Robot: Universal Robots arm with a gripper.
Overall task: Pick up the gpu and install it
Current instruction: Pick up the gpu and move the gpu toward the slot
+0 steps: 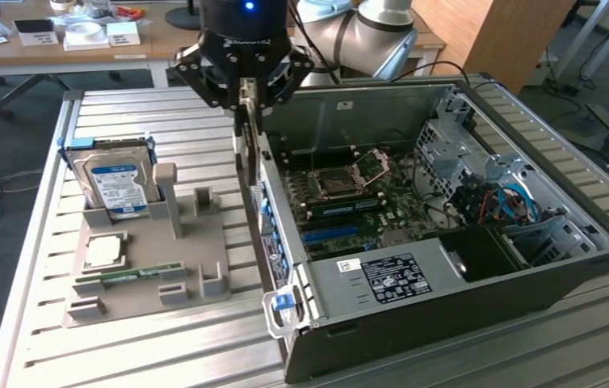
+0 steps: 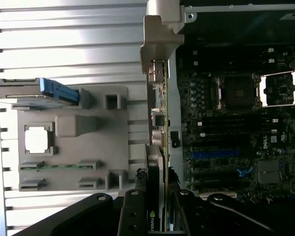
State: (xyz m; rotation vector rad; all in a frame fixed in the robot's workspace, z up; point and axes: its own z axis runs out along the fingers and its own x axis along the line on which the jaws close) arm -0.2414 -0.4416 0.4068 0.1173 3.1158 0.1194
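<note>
Plainly I was in the carrying step. The gripper (image 1: 245,95) had the gpu (image 1: 246,145) clamped between its fingers (image 2: 132,214), and the card hung below them, seen edge-on, with its silver bracket at the end farthest from the grip. It hung over the side wall of the open computer case (image 1: 563,267), between the motherboard (image 1: 359,198) and the grey parts holder (image 1: 191,242) on the table (image 1: 121,113). As far as I could tell, it touched neither. By my judgement, seating it called for carrying the card over the board, squaring its connector edge with the blue slot (image 2: 214,154) and pressing down without tilt.
</note>
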